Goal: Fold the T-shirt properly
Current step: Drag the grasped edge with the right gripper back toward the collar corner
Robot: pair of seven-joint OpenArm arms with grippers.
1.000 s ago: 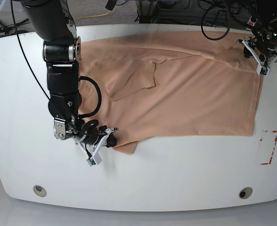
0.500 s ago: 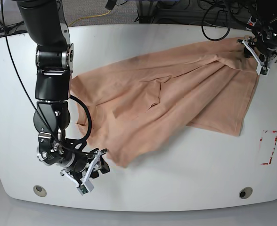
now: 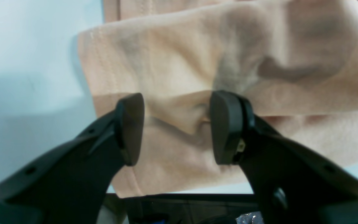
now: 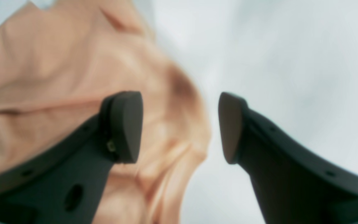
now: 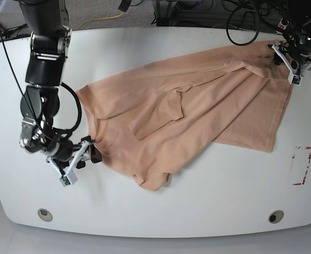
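The peach T-shirt (image 5: 198,111) lies rumpled and slanting across the white table (image 5: 208,196), from the far right corner down to a bunched fold near the front middle. My left gripper (image 5: 289,63) stands open at the shirt's far right corner. In the left wrist view its fingers (image 3: 177,127) straddle a creased fold of the T-shirt (image 3: 197,62) near a stitched hem. My right gripper (image 5: 87,156) is open beside the shirt's lower left edge. In the blurred right wrist view the T-shirt (image 4: 57,77) lies under the left finger, and bare table lies under the right gripper (image 4: 180,127).
A red-marked rectangle (image 5: 301,165) sits near the table's right edge. Two round holes (image 5: 44,214) (image 5: 275,216) lie along the front edge. Cables (image 5: 240,21) hang behind the table's far edge.
My right gripper dragged the shirt's lower left part toward the front, let it go and drew back left. The cloth has settled onto the table, spread out and rumpled. The left gripper stayed put.
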